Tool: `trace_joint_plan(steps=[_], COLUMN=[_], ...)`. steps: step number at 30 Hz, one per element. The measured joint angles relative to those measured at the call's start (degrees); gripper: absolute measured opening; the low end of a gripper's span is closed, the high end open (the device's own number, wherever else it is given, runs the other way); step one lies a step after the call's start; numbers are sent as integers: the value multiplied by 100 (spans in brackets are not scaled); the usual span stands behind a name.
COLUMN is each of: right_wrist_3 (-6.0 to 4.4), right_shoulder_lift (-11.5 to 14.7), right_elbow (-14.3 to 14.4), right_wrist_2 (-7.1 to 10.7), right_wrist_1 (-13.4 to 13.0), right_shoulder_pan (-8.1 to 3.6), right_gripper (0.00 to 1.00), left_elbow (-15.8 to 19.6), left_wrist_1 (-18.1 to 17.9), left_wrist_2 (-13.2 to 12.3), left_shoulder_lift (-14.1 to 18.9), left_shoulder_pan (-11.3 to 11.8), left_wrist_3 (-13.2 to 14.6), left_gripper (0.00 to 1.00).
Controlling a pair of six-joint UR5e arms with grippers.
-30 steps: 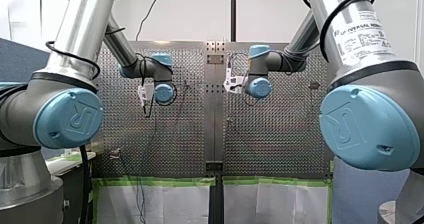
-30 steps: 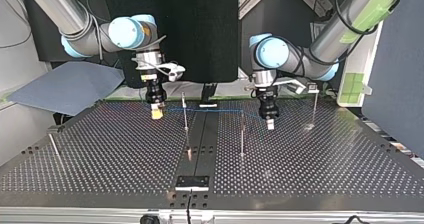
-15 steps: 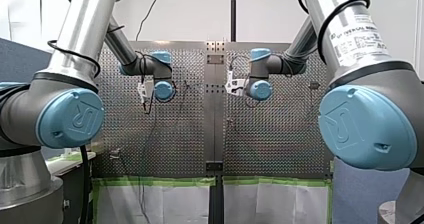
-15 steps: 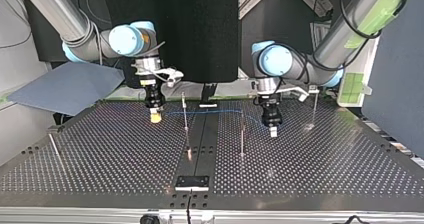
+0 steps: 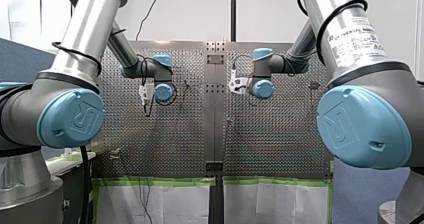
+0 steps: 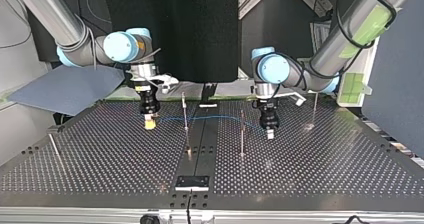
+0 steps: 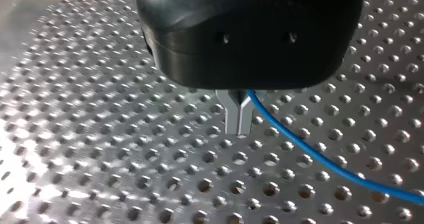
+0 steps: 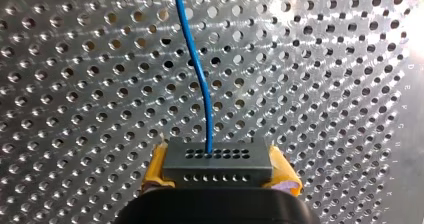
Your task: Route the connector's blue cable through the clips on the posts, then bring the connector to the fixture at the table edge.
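In the right wrist view a grey connector (image 8: 218, 160) with rows of small holes sits between yellow pads (image 8: 156, 167); my right gripper (image 8: 220, 178) is shut on it. The blue cable (image 8: 196, 64) leaves the connector and runs ahead over the perforated plate. In the left wrist view my left gripper (image 7: 239, 130), with metal fingers, is shut on the blue cable (image 7: 320, 159), which trails off to one side. In the top view the cable (image 6: 215, 117) spans between my right gripper (image 6: 149, 126) and my left gripper (image 6: 270, 133), passing two thin posts (image 6: 184, 111) (image 6: 242, 134).
Two more posts stand at the top view's right (image 6: 315, 109) and left edge (image 6: 54, 149). A dark fixture plate (image 6: 192, 182) sits at the near table edge on the centre rail. A blue-grey sheet (image 6: 65, 86) lies beyond the table at the top view's left.
Both grippers have come lower and nearer the top view's camera, carrying the cable with them; it now sags slightly past the two middle posts.
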State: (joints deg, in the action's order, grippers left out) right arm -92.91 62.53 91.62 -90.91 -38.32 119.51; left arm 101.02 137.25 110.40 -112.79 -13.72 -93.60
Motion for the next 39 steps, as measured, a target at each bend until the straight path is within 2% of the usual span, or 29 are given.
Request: trace_joint_plan(steps=[7, 18, 25, 32, 37, 39], right_wrist_3=[10, 0, 0, 3, 0, 3], right_shoulder_lift=[-133, -291, -403, -575, -612, -618], right_elbow=[-136, -384, -549, -732, -763, -766], right_wrist_2=[56, 120, 278, 364, 392, 395], right_wrist_1=[45, 123, 189, 285, 293, 300], right_shoulder_pan=[-96, -194, -248, -257, -257, -257], right_gripper=[0, 0, 0, 0, 0, 0], left_elbow=[-275, -313, -315, -314, -313, -314], left_wrist_1=[102, 107, 94, 76, -5, -40], left_wrist_2=[10, 31, 33, 20, -41, -67], left_shoulder_lift=[-245, -262, -263, -261, -263, -261], left_shoulder_pan=[28, 41, 56, 74, 75, 76], left_wrist_3=[-30, -64, -70, -70, -61, -60], left_gripper=[0, 0, 0, 9, 9, 19])
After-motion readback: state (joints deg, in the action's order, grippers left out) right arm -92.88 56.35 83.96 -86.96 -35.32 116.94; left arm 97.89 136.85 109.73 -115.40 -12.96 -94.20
